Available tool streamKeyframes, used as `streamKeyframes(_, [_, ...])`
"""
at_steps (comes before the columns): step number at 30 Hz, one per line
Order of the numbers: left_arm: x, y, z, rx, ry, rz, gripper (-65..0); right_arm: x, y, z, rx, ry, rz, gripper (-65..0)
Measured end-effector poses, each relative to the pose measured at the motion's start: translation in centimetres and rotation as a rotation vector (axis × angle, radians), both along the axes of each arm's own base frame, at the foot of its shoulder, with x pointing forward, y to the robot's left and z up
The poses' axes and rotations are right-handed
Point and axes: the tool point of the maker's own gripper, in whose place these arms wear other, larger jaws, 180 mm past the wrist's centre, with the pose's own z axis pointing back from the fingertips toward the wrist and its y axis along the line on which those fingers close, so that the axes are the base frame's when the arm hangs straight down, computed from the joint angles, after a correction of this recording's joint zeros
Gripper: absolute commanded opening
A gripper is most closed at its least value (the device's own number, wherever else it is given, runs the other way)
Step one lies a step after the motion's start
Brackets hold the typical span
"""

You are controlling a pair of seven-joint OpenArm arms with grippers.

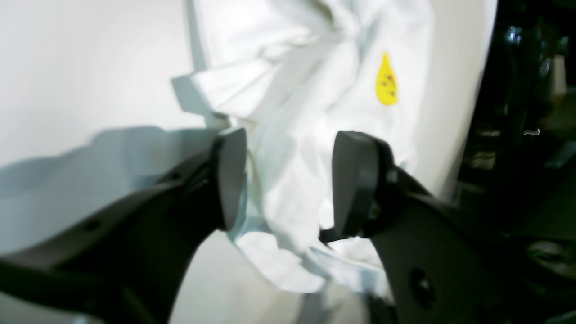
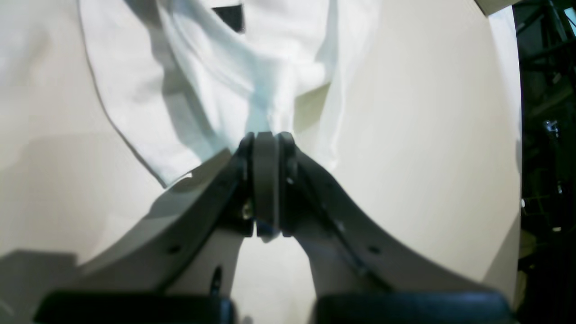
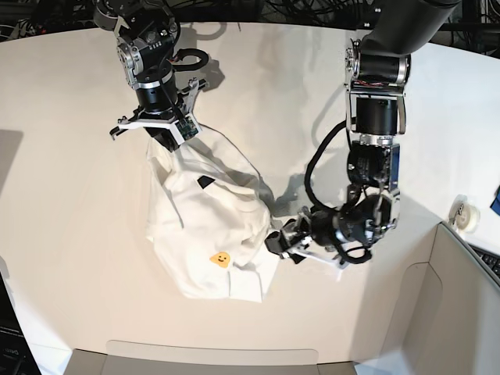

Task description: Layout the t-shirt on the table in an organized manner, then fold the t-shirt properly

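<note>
Spreading stage, not folding yet: the t-shirt (image 3: 207, 234) lies bunched and creased on the table (image 3: 70, 195), roughly mid-table, mostly white side up with a small black tag (image 3: 205, 181) and a yellow drop-shaped print (image 3: 221, 258) showing. Far edge of the shirt is pinched by the right gripper (image 2: 266, 139), jaws fully together on a fold of the fabric, cloth fanning away from it in the right wrist view. On the shirt's opposite side, at its near edge, the left gripper (image 1: 288, 180) sits with jaws partly open, cloth between the pads (image 1: 231, 175) but not clamped; nothing held there. A sleeve-like flap (image 1: 211, 92) sticks out beside the left jaw. Judgement: layout step in hand, shirt far from flat. Next move likely calls for the left gripper to close on a clean single-layer edge or corner, then both arms to pull apart from the shirt's middle to tension it flat. Risk: grabbing several layers and dragging the bunch instead.
</note>
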Motion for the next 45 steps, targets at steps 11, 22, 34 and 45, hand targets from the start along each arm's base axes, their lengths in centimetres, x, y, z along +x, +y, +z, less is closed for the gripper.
streamKeyframes(11, [-0.7, -0.2, -1.4, -0.138, 0.058, 0.007, -32.0, 0.3, -0.1, 0.1, -0.002, -0.006, -0.001, -65.0])
streamKeyframes(22, [-1.7, -1.7, -0.8, -0.313, 0.070, 0.014, -32.0, 0.3, 0.0, 0.1, -0.002, -0.006, -0.001, -65.0])
streamKeyframes(34, [-1.7, -2.6, -1.3, -0.328, 0.068, 0.047, -32.1, 0.2, 0.0, 0.0, -0.002, -0.003, -0.001, -65.0])
streamKeyframes(45, [-2.4, -5.3, -1.3, -0.352, 0.082, 0.003, -45.4, 0.2, 0.0, 0.0, -0.002, -0.004, -0.001, -65.0])
